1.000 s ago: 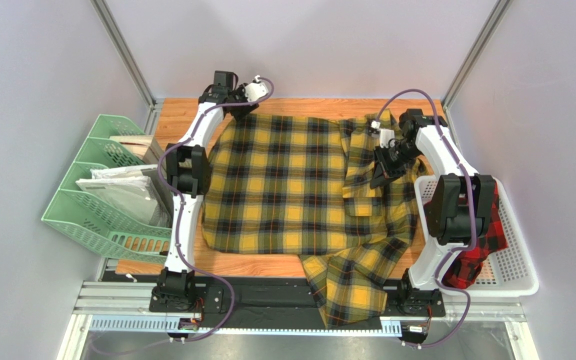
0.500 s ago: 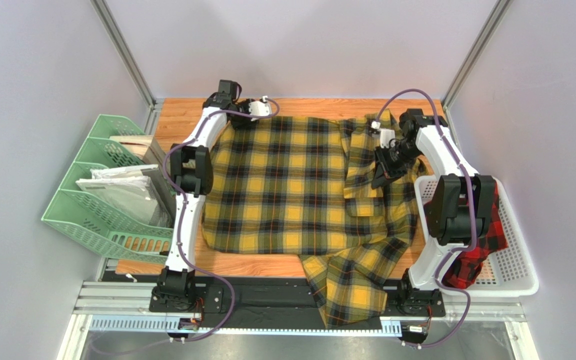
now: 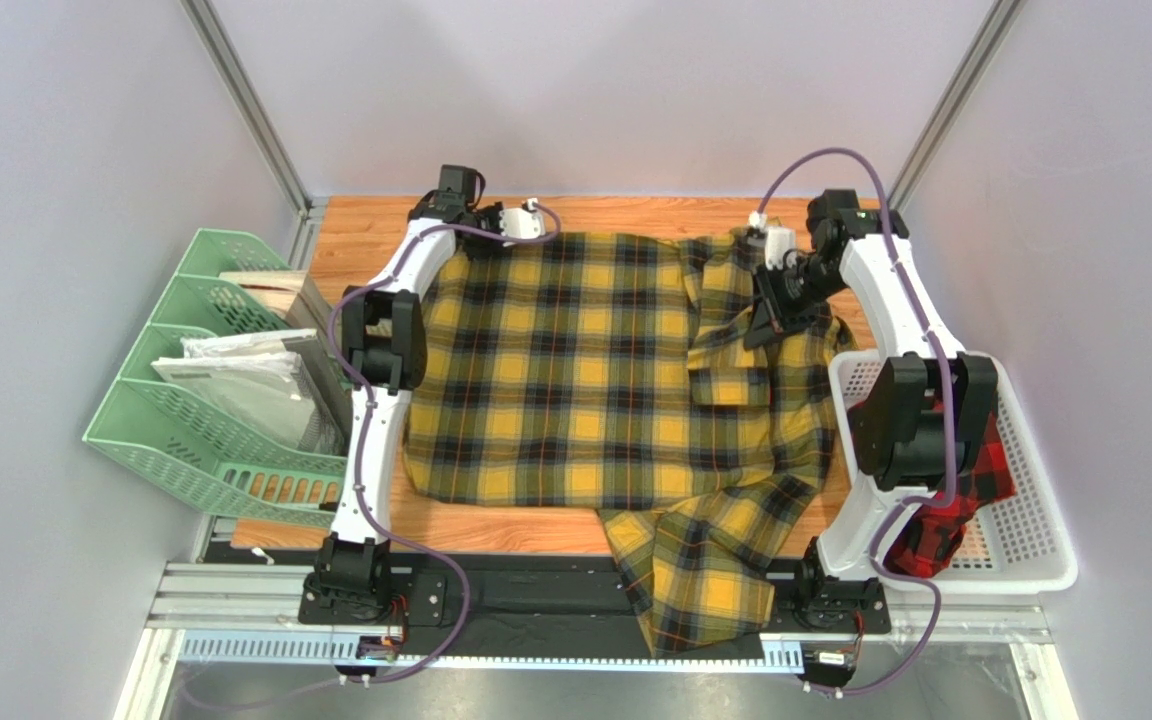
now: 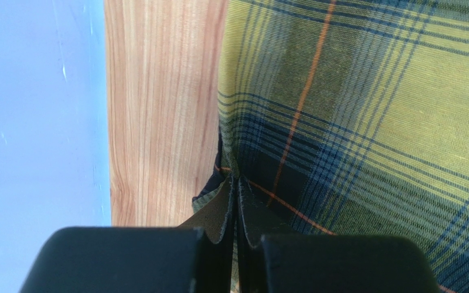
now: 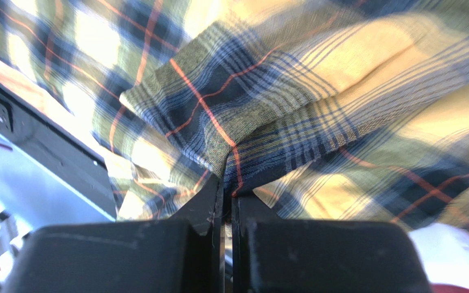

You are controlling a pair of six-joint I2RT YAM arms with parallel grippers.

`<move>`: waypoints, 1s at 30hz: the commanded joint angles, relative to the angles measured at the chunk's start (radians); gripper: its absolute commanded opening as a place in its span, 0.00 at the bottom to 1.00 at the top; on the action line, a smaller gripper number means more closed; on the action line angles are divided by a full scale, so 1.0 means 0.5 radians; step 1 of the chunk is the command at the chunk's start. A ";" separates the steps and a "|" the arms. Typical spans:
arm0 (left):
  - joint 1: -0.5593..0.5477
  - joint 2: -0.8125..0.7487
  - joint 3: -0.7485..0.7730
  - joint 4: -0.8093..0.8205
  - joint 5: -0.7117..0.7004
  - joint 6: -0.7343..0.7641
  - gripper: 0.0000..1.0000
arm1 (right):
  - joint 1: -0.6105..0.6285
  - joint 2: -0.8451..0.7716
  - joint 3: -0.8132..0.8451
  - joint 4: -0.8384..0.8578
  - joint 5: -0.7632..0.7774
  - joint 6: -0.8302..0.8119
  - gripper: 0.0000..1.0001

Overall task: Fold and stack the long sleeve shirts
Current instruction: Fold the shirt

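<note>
Grippers: both clamped shut on cloth, no gap showing between the fingers of either.

Left gripper [image 3: 533, 222] [image 4: 237, 183]: fingertips pinch the edge of the yellow-and-black shirt [image 3: 582, 375] [image 4: 371, 122]. In the left wrist view a small dark tuck of fabric sits right at the tips, the plaid runs off to one side of them, and bare bench [image 3: 342, 248] [image 4: 163, 91] lies just on the other side.

Right gripper [image 3: 767, 315] [image 5: 226, 177]: closed on a raised fold of the same shirt [image 5: 316, 73]. Cloth is bunched and layered directly ahead of the tips and drapes away on both sides.

Left arm [image 3: 364, 375]: runs from its base straight up along the shirt's left edge, elbow about mid-length, wrist turned inward so the gripper sits on the far left corner of the shirt.

Right arm [image 3: 898, 315]: upper link stands over the basket [image 3: 1040, 555], forearm goes to the far edge, and the wrist doubles back toward the shirt with the gripper pointing down into the folded right side.

Yellow shirt lies spread between the two grippers, with one part hanging over the near bench edge. Red-and-black shirt [image 3: 988, 473] is in the basket, under the right arm's elbow and well apart from its gripper. Green file trays [image 3: 192, 420] sit outboard of the left arm.
</note>
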 commanded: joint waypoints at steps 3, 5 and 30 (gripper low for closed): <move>0.007 -0.295 -0.094 0.264 0.047 -0.182 0.00 | -0.007 -0.155 0.388 -0.097 -0.176 -0.010 0.00; 0.007 -0.348 -0.156 0.350 0.041 -0.197 0.00 | -0.031 -0.188 0.476 -0.136 -0.225 0.030 0.00; 0.044 -1.293 -1.303 0.378 0.170 0.180 0.00 | -0.096 -1.173 0.131 -0.143 -0.244 0.506 0.00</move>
